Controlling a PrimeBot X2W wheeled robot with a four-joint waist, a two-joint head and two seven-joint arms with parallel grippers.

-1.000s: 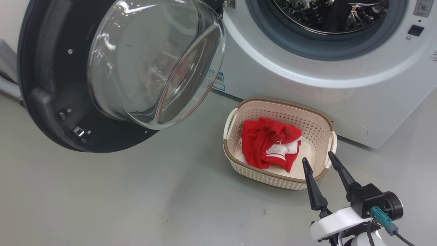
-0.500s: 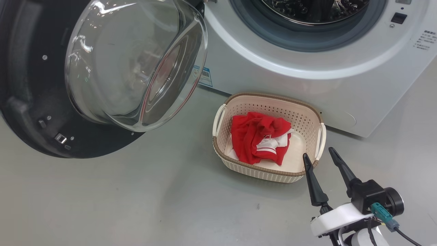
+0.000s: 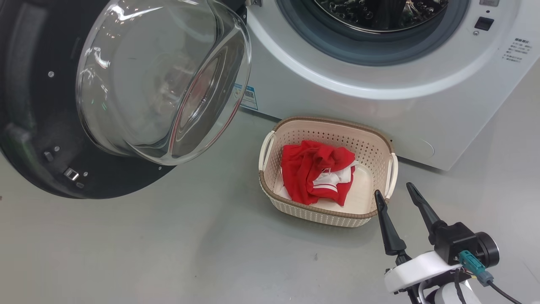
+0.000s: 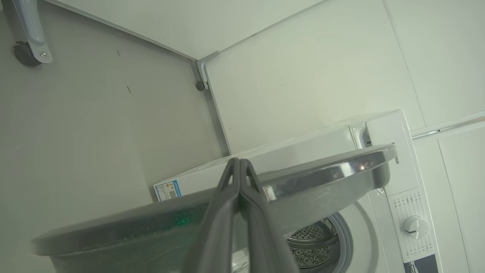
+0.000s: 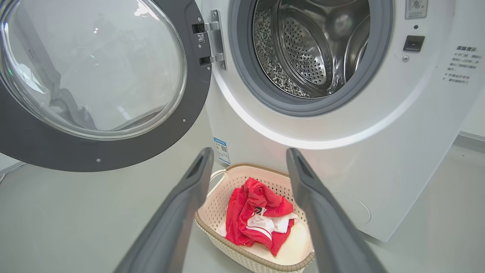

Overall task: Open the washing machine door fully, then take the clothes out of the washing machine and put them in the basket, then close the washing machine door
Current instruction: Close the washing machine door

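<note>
In the basket (image 3: 337, 135) before the washing machine (image 3: 320, 101) lie the clothes (image 3: 312, 169). Right gripper (image 3: 393, 188) jaws spread wide; left gripper (image 4: 240, 161) jaws pressed together.

Door (image 3: 25, 139) cut by left edge; drum (image 3: 350, 10) top cropped; printed text (image 3: 515, 48) unreadable.

1. Bright, even light reaches you from above; floor (image 3: 168, 253) shadows under the basket (image 3: 320, 217) and door (image 3: 25, 126) are soft.
2. Glare streaks the door's glass (image 3: 160, 80) and the machine's (image 3: 358, 109) white front.
3. Your wrist views bow straight lines at the edges, and the near fingers (image 5: 178, 212) look blurred.
</note>
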